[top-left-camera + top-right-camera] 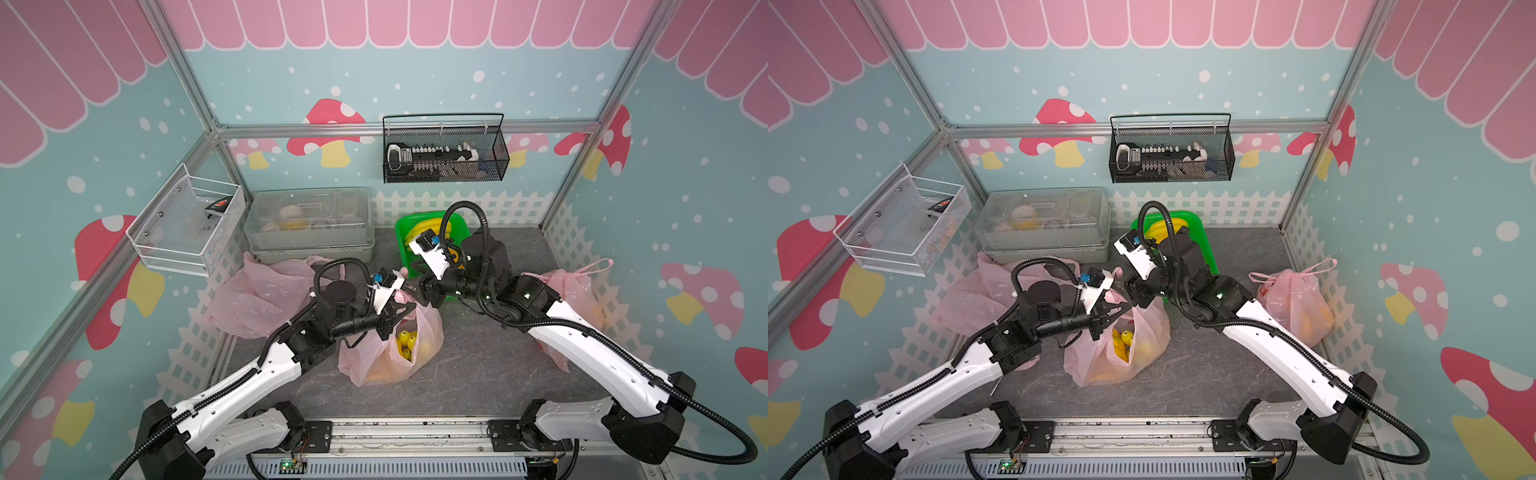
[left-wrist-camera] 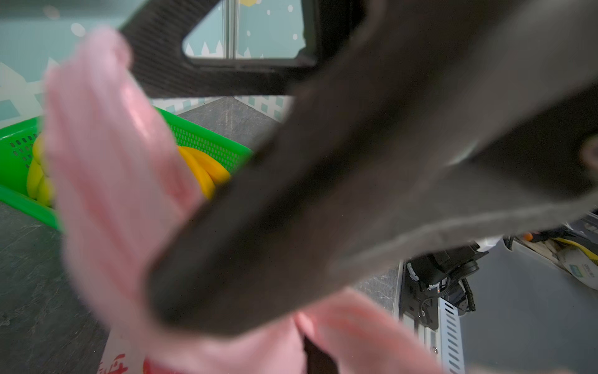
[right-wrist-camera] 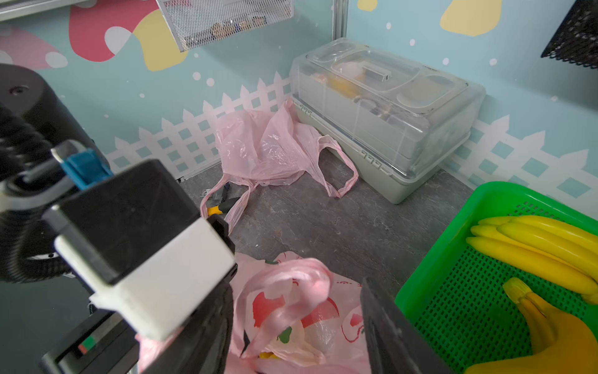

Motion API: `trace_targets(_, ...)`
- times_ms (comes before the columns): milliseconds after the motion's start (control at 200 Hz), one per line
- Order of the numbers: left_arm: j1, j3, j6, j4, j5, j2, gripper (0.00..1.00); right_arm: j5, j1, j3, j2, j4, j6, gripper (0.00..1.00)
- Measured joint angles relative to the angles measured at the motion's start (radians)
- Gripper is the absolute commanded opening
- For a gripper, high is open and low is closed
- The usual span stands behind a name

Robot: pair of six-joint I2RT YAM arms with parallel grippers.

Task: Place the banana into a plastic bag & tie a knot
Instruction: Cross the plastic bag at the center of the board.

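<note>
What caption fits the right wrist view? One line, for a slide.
Right gripper open over the handle loop of the pink bag; bananas lie in the green basket.

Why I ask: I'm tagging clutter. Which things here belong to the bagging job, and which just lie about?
Job: pink bag, bananas inside it, green basket, left gripper, right gripper.
Lying about: crumpled empty bags, tied bag, clear lidded box, white wire basket, black mesh basket.

**High pair, close pair**

Both top views look steeply down from high at the front, taking in the whole scene. The left wrist view, blurred, seems pressed against the pink bag [image 2: 106, 168]; the right wrist view looks wider. Both wrist views share the green basket [image 2: 200, 139].
</note>
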Motion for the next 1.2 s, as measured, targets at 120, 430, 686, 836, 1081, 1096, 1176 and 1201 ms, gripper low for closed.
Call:
trace_targets(120, -0.002, -0.002, 0.01, 0.003, 0.002, -0.002, 0.0, -0.032, -0.001, 0.0, 0.026, 0.002, 0.009, 0.58)
trace_targets(430, -0.002, -0.024, 0.009, 0.015, -0.004, -0.022, 0.0, -0.01, 0.0, -0.034, 0.016, 0.036, 0.023, 0.04)
trace_targets(686, 0.083, -0.061, -0.07, 0.09, 0.013, -0.034, 0.0, 0.076, 0.009, -0.168, -0.111, 0.076, 0.015, 0.01)
trace_targets(836, 0.103, -0.068, -0.11, 0.114, 0.04, -0.034, 0.0, 0.113, 0.027, -0.254, -0.156, 0.137, 0.023, 0.01)
trace_targets(1081, 0.112, -0.089, -0.141, 0.119, 0.05, -0.034, 0.0, 0.146, 0.058, -0.357, -0.174, 0.216, 0.089, 0.01)
trace_targets(1096, 0.112, -0.09, -0.143, 0.119, 0.05, -0.034, 0.0, 0.149, 0.064, -0.361, -0.173, 0.218, 0.094, 0.01)
trace_targets(1176, 0.112, -0.095, -0.147, 0.115, 0.041, -0.034, 0.01, 0.167, 0.097, -0.371, -0.168, 0.223, 0.113, 0.0)
trace_targets(1201, 0.113, -0.097, -0.148, 0.114, 0.038, -0.034, 0.01, 0.177, 0.109, -0.371, -0.165, 0.224, 0.119, 0.0)
